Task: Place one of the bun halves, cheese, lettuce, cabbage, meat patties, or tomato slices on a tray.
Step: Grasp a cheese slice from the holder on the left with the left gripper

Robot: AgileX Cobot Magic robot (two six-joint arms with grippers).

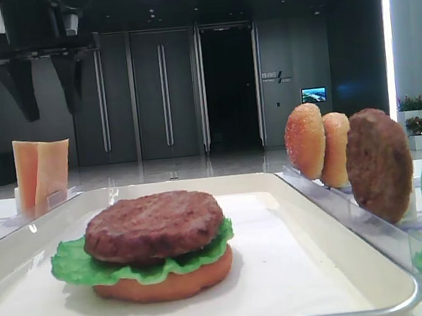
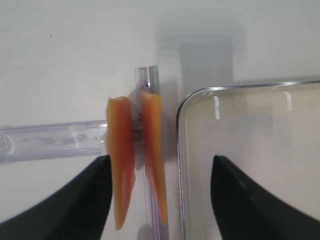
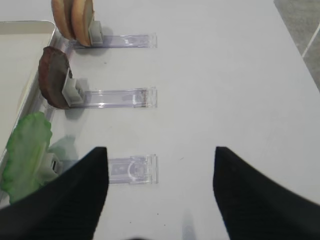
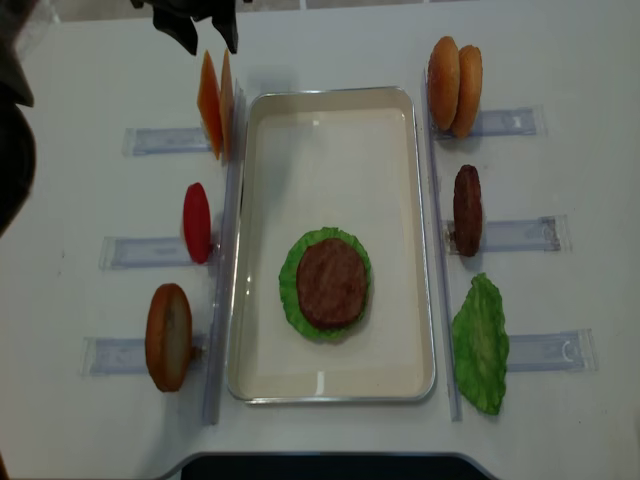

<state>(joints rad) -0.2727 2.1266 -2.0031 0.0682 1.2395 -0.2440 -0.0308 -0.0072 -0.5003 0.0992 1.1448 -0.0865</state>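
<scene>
Hovering: left claw [image 2: 157, 200] hangs above the two cheese slices [image 2: 136, 160], jaws spread wide, touching nothing.
Cheese: both slices stand on edge in a clear rack [image 2: 50, 141] on the desk [image 2: 65, 60], just outside the tray's corner [image 2: 186, 102].
Tray: cream-white tray [image 4: 262, 240] sits mid-desk and carries a stack: bun half [image 1: 164, 282] at the bottom, lettuce [image 1: 75, 264] over it, meat patty [image 1: 154, 226] on top.
Right claw: right claw [image 3: 160, 192] is above bare desk beside the right-hand racks, jaws apart, nothing between them.
Right racks: two bun halves [image 4: 454, 85], one patty [image 4: 467, 210] and a lettuce leaf [image 4: 481, 345] stand along the tray's right side.
Left racks: a red tomato slice [image 4: 197, 222] and a bun half [image 4: 168, 336] stand below the cheese.
</scene>
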